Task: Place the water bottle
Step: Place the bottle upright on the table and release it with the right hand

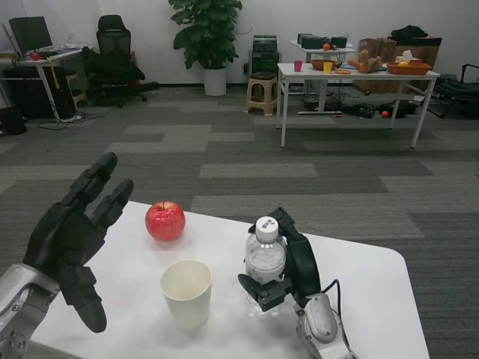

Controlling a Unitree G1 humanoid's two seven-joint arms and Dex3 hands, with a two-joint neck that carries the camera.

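A clear water bottle [265,258] with a white cap stands upright on the white table [367,299], right of centre. My right hand [293,271] wraps around it from the right, fingers curled across its front and back. The bottle's base is hidden behind the fingers, so I cannot tell whether it rests on the table. My left hand [75,235] is raised above the table's left side, palm facing inward, fingers spread, holding nothing.
A white paper cup [186,292] stands just left of the bottle. A red apple [165,221] lies behind the cup near the far edge. Beyond the table are grey carpet, a second white table [352,75], a stool, a plant and an office chair.
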